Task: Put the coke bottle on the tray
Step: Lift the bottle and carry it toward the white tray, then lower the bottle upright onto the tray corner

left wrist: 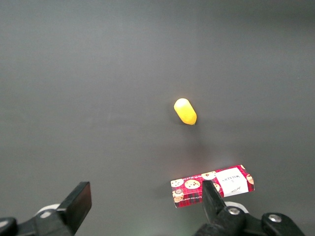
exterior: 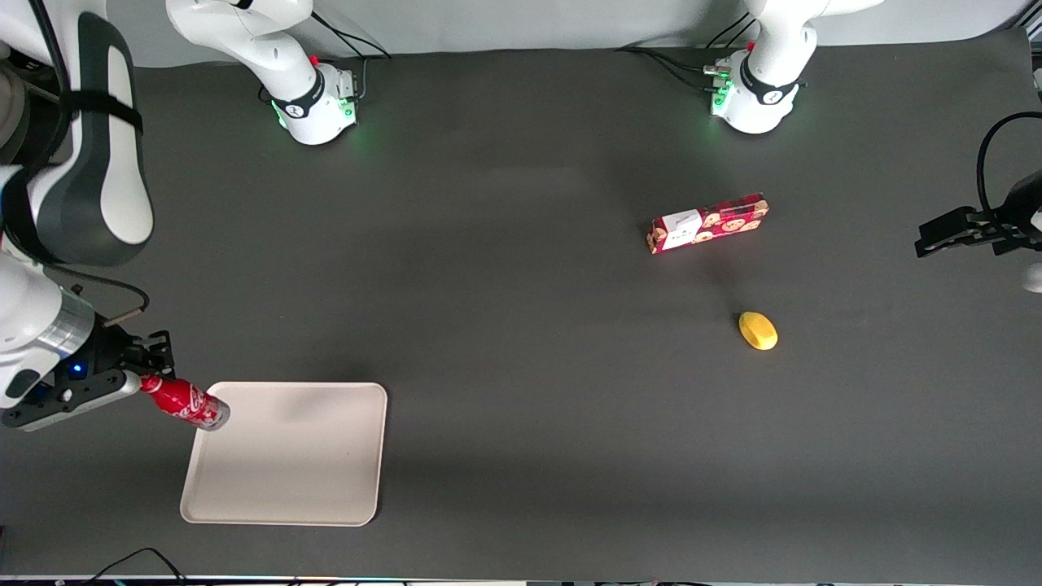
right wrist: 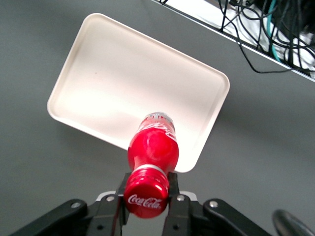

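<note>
Reaching in from the left edge of the front frame, the working arm bends down toward the table with its gripper (exterior: 140, 382) low in the lower left of that frame, angled toward the tray (exterior: 326, 480). The fingers are closed on the red cap of the coke bottle (exterior: 186, 402), so the bottle hangs tilted with its cap end at the gripper and its silvery base pointing out over the tray's corner nearest the arm. The bottle is lifted and does not rest on the tray surface.

The right wrist view looks down along the bottle (right wrist: 152, 152): the cap with its white lettering sits clamped between the two dark fingers (right wrist: 173, 194) of the gripper (right wrist: 146, 199), and the tray (right wrist: 98, 69) spreads out beneath, its rim corner just under the bottle's base. Cables and the table edge show past the tray here, as they do in the front view.

The front view alone shows the whole layout: a red cookie box (exterior: 708, 223) in the upper right area of the frame and a yellow lemon-like object (exterior: 758, 330) nearer the camera than the box, both toward the parked arm's end of the table. The left wrist view shows only the yellow object (left wrist: 185, 111) and the box (left wrist: 212, 186) on the dark table (left wrist: 98, 98).
</note>
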Available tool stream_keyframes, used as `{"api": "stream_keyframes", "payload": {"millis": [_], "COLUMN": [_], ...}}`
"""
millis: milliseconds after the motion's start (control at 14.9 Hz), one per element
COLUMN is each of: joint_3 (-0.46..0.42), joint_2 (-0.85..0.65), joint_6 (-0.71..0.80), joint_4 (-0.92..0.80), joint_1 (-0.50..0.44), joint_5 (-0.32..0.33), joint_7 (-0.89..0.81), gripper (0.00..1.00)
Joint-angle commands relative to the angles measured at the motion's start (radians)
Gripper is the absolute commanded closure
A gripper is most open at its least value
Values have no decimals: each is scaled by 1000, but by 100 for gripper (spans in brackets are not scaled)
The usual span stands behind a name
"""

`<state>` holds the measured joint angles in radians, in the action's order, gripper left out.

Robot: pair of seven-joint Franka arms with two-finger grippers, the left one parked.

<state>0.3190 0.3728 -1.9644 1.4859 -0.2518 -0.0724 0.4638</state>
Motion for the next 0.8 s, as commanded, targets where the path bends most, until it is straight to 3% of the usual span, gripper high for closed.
{"api": "stream_keyframes", "payload": {"millis": [0, 268, 536, 737], "joint_3": [77, 89, 110, 117], "joint_2": [75, 123, 193, 236], "joint_6": [-89, -111, -111, -111], "joint_4": [4, 7, 4, 0], "joint_1": [-15, 19, 46, 54], "joint_5": [-110, -132, -228, -245], "joint_7": [160, 262, 366, 403], "gripper": [100, 100, 100, 100]}}
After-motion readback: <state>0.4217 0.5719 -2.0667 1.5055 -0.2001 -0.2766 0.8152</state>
